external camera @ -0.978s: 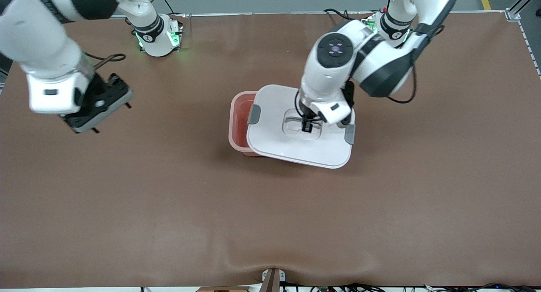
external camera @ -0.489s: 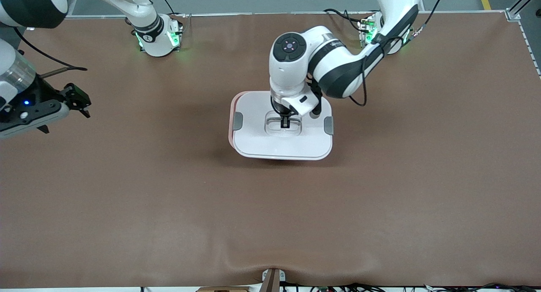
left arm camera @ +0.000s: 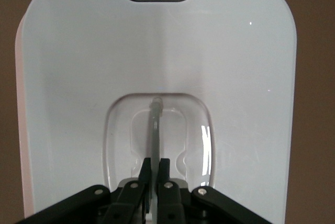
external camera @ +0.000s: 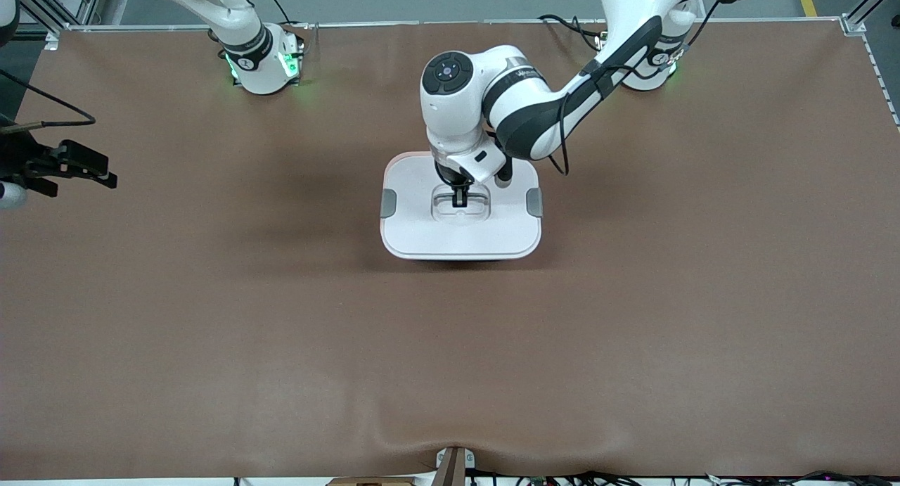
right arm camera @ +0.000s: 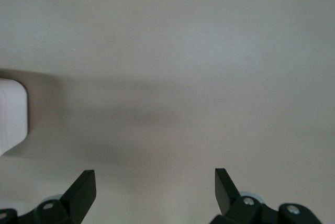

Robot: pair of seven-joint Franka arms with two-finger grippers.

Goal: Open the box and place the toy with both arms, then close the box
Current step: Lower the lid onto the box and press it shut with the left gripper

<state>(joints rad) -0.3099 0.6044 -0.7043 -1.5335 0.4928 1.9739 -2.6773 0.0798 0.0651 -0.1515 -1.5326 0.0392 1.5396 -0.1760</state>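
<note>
Two arms show in our front view: the left gripper [external camera: 460, 199], at upper centre, is clamped on the handle [left arm camera: 156, 124] of the lid [external camera: 422, 233], which is not yet squarely on the box [external camera: 384, 227]. The right gripper [external camera: 77, 168], fingers spread wide and empty, waits at the frame's left edge. We cannot see the toy.

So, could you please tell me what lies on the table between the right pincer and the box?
Nothing: in the front view, only bare brown table lies between the open right pincer, at the right arm's end, and the box.
</note>
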